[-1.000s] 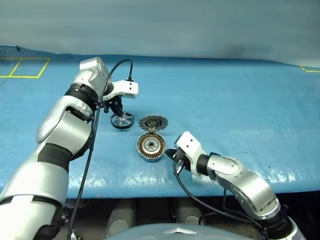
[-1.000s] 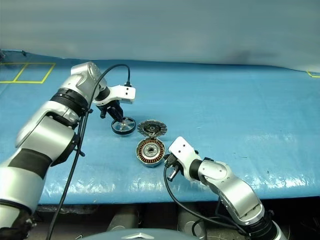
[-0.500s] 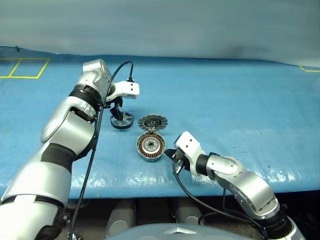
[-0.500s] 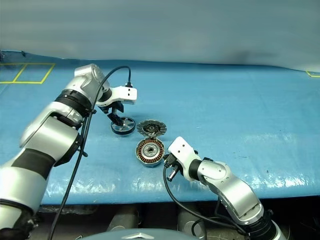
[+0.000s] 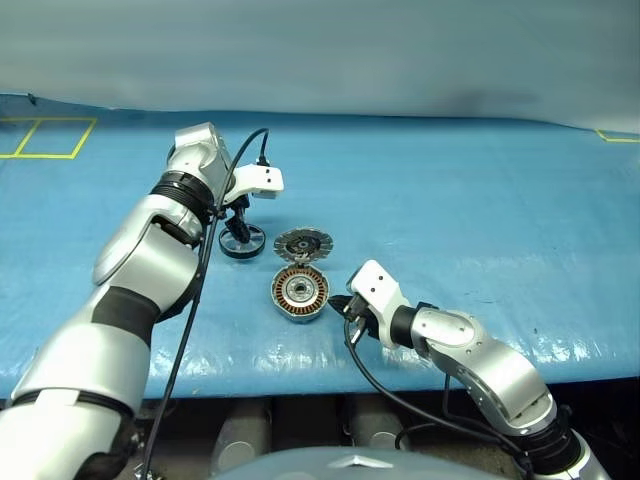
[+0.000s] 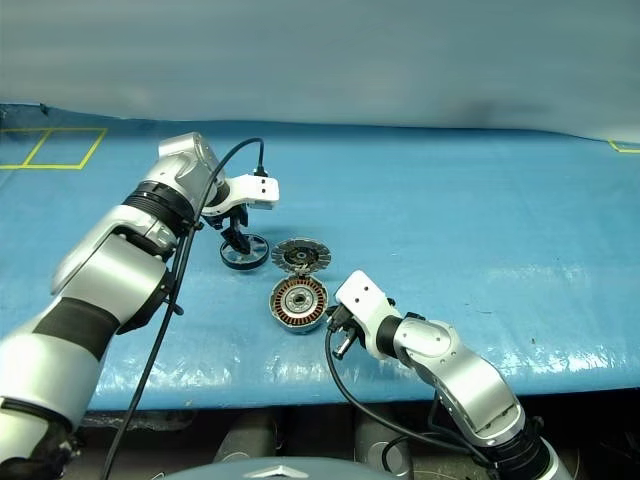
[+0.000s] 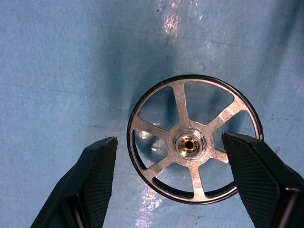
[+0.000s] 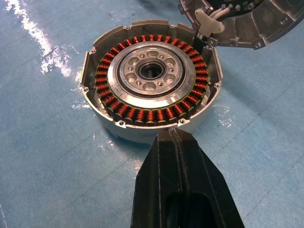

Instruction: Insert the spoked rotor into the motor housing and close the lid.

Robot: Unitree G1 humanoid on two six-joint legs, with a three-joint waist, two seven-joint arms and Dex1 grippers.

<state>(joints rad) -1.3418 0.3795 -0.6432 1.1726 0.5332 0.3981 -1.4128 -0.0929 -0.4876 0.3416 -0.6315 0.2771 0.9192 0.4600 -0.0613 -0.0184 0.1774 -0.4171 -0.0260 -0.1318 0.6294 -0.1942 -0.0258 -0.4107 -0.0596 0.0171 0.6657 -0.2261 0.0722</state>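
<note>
The spoked rotor [image 7: 189, 145], a black-rimmed wheel with silver spokes, lies flat on the blue sheet to the left of the lid. My left gripper [image 5: 238, 226] points down over it, open, one finger [image 7: 97, 164] on each side of the rim and neither touching it. The motor housing [image 5: 300, 292] sits open near the front edge, its copper windings [image 8: 151, 118] and central hub showing. Its ribbed lid [image 5: 303, 243] lies folded back on the hinge behind it. My right gripper [image 8: 173, 137] is shut, with its tip just short of the housing's right wall.
A blue sheet [image 5: 480, 200] covers the table, whose front edge runs just below the housing. Yellow tape squares [image 5: 50, 135] mark the far left corner. A black cable [image 5: 240, 140] loops from my left wrist.
My left gripper's fingers have spread wide over the rotor, and its wrist has turned a little. The rotor lies in the same place. The right arm is still.
</note>
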